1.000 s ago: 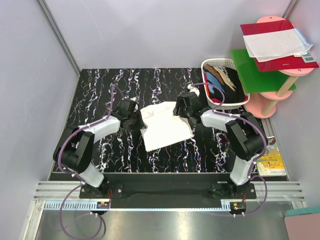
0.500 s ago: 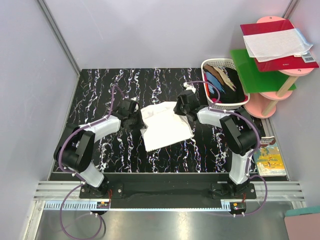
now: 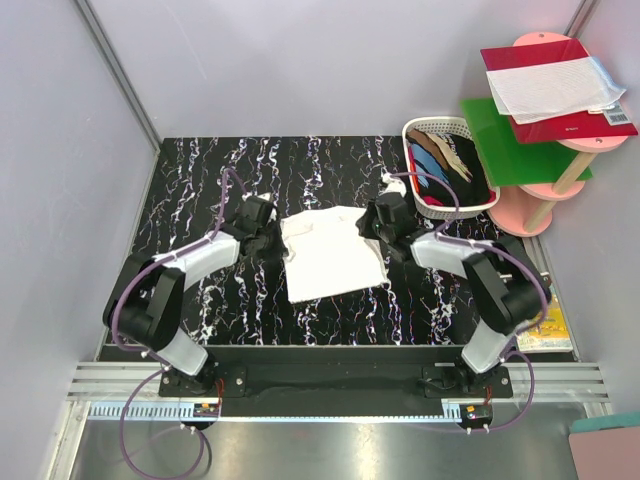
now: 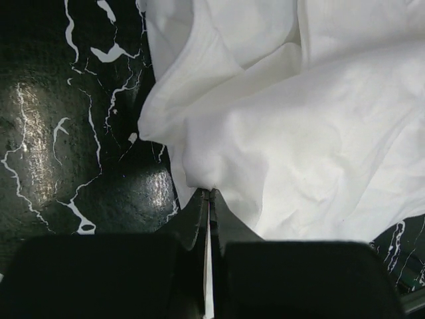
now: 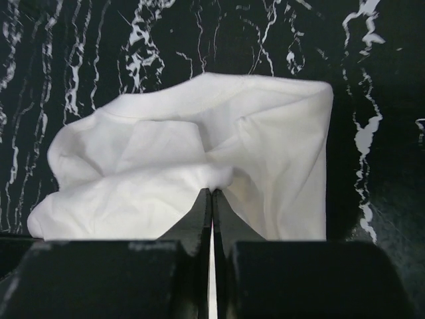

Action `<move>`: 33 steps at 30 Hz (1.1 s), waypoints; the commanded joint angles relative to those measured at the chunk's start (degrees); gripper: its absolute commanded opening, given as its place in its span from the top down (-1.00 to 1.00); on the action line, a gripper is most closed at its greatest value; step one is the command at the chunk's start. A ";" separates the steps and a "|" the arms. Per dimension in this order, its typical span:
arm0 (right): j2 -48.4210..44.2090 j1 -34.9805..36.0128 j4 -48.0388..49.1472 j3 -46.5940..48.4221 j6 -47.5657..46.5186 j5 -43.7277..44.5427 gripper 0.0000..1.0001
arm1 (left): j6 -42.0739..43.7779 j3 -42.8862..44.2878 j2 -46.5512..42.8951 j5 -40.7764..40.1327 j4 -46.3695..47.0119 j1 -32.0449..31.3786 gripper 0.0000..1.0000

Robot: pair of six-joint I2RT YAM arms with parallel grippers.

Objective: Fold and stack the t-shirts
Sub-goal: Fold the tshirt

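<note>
A white t-shirt (image 3: 330, 262) lies crumpled and partly folded in the middle of the overhead frame, on the black marbled table (image 3: 200, 170), between the two arms. The left gripper (image 3: 270, 238) sits at the shirt's left edge; in the left wrist view its fingers are pressed together with a thin fold of the white cloth pinched between the tips, at the lower centre of that frame. The right gripper (image 3: 370, 226) is at the shirt's upper right corner – its wrist view shows the fingers clenched on a puckered bit of the fabric, the rest of the shirt bunched above them. In the upper right of the overhead frame a white basket (image 3: 440, 121) holds other shirts (image 3: 450, 165) – dark, blue and tan – well apart from the white one
</note>
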 commanded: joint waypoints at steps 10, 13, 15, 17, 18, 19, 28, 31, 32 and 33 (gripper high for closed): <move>-15.37 0.50 8.86 -6.61 -3.74 9.44 1.00 | 1.40 4.48 -4.95 -3.94 4.64 -1.32 1.00; -14.67 0.50 9.12 -5.64 -4.18 11.02 1.00 | 1.58 7.30 -2.49 -3.33 5.25 -1.50 1.00; -14.75 0.50 9.48 -5.73 -4.10 11.64 1.00 | 1.76 8.36 -1.78 -3.68 6.04 -1.50 1.00; -14.93 0.50 11.23 -6.60 -4.01 12.78 1.00 | 1.84 9.85 -0.64 -3.94 7.18 -1.41 1.00; -14.84 0.50 12.19 -6.87 -4.01 13.74 1.00 | 1.93 11.25 -0.20 -4.12 7.27 -1.41 1.00; -14.58 0.50 12.38 -6.79 -4.18 14.27 1.00 | 1.93 11.96 1.03 -4.29 7.71 -1.41 1.00; -12.03 0.50 14.75 -6.78 -4.89 20.95 1.00 | 1.41 15.30 6.12 -1.13 17.72 -1.50 1.00; -11.15 0.50 13.26 -6.35 -4.62 24.99 1.00 | 1.58 16.54 8.32 0.89 21.84 -1.59 1.00; -10.71 0.50 12.91 -5.91 -4.54 26.04 1.00 | 1.49 16.80 9.03 0.80 22.65 -1.76 1.00; -10.45 0.50 12.38 -5.64 -4.88 28.23 1.00 | 1.49 18.54 9.99 1.24 22.92 -1.76 1.00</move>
